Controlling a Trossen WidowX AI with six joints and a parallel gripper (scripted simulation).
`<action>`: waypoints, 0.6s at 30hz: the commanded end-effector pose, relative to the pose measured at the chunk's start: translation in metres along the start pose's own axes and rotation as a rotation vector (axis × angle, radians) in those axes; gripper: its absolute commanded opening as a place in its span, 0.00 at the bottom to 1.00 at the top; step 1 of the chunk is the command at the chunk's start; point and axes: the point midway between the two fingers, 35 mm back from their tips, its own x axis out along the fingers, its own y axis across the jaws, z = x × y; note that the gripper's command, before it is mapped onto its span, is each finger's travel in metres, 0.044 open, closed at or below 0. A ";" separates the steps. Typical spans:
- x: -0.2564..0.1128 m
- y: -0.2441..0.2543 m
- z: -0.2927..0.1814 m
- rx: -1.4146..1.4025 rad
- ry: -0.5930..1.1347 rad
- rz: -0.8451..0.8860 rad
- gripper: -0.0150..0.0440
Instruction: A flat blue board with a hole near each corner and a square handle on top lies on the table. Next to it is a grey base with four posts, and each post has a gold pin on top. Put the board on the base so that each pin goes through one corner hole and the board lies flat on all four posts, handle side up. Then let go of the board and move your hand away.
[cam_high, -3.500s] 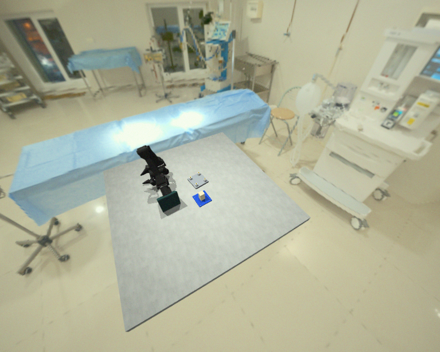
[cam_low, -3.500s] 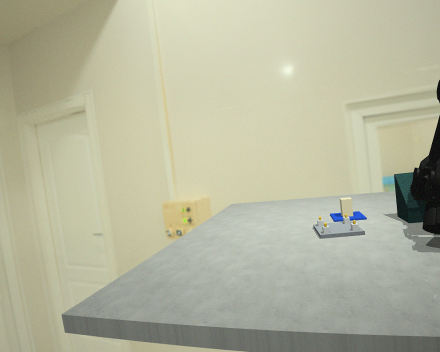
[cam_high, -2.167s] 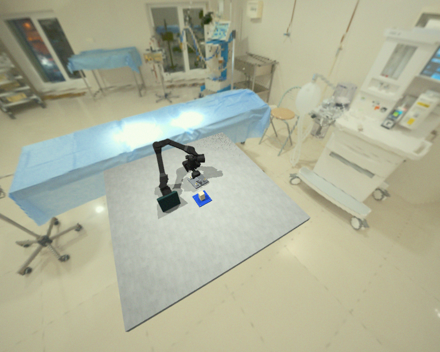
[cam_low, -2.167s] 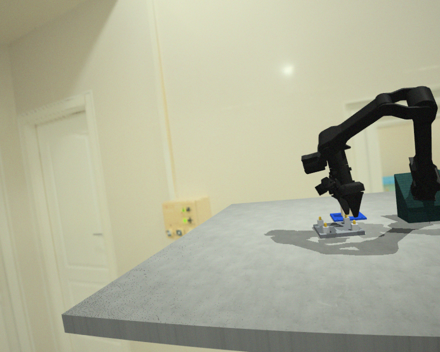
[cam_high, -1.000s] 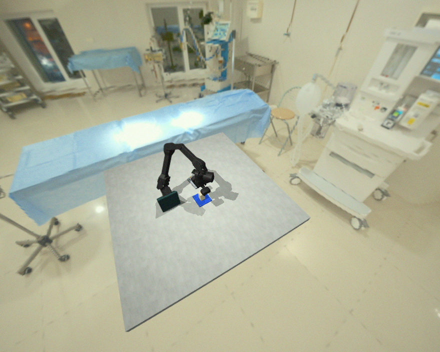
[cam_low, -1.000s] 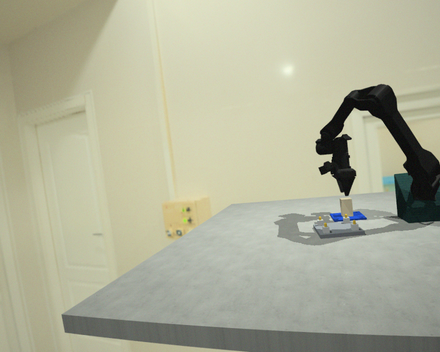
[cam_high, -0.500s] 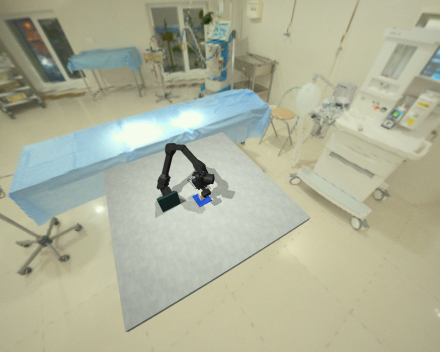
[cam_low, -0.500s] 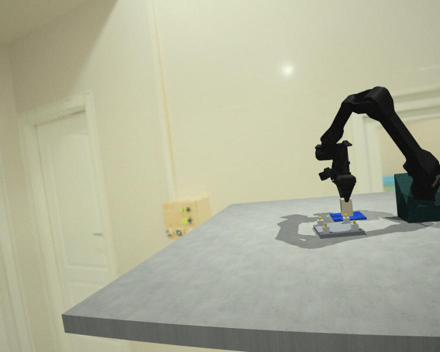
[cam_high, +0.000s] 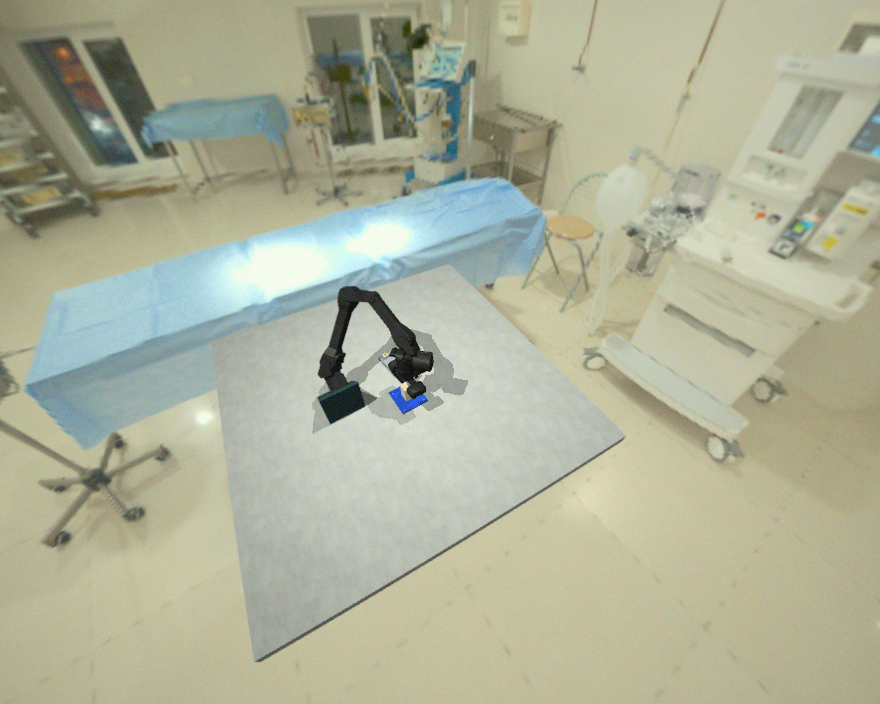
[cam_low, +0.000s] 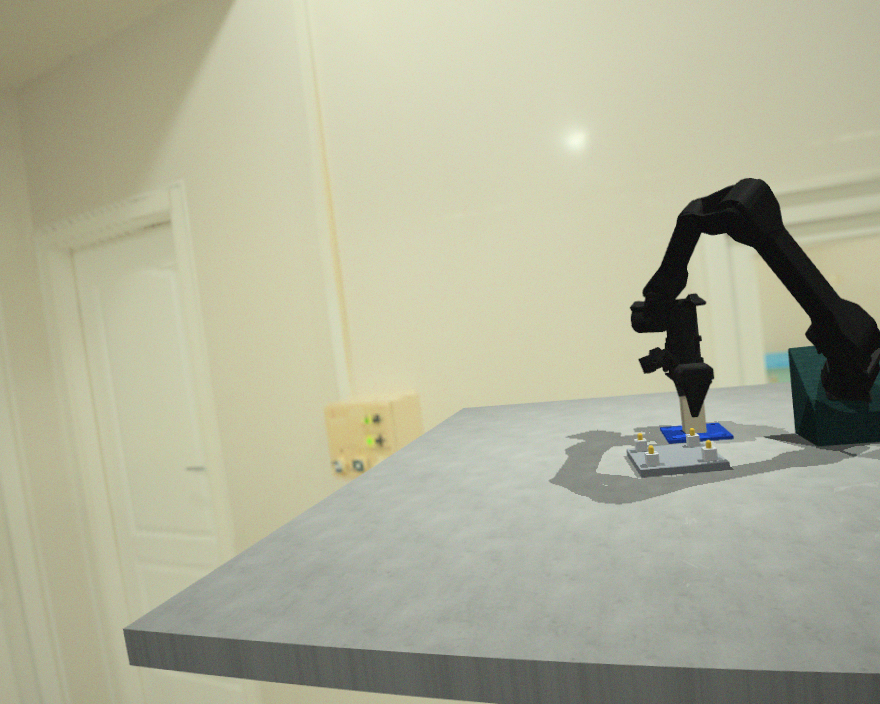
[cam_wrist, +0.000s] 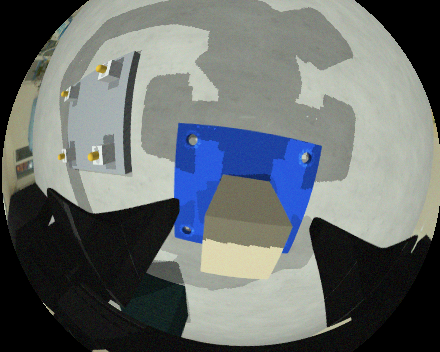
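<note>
Above a blue board (cam_high: 403, 405) (cam_low: 719, 432) (cam_wrist: 240, 142), pincer (cam_high: 410, 391) (cam_low: 694, 415) (cam_wrist: 248, 217) spread around 1 cream handle (cam_high: 405, 390) (cam_low: 688, 419) (cam_wrist: 245, 230), grey base (cam_high: 386, 360) (cam_low: 678, 460) (cam_wrist: 100, 117) nearby

blue-draped bed (cam_high: 176, 293) nr wood-seat stool (cam_high: 570, 227) (bit blurry).

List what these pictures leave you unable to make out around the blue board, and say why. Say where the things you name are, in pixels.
- Board's fourth corner hole: wrist view, behind the cream handle (cam_low: 692, 423) (cam_wrist: 240, 260).
- Blue board's (cam_high: 404, 403) (cam_low: 720, 432) (cam_wrist: 240, 150) underside: all views, facing the table.
- Grey base's (cam_low: 678, 460) (cam_wrist: 97, 120) far posts in the top view: behind the arm.
- Arm's lower joints: exterior view, partly cut off by the right edge.
</note>
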 end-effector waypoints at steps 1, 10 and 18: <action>0.008 0.002 -0.003 0.010 0.004 0.009 1.00; 0.020 0.003 -0.004 0.010 0.004 0.011 1.00; 0.020 0.003 -0.004 0.010 0.004 0.011 0.64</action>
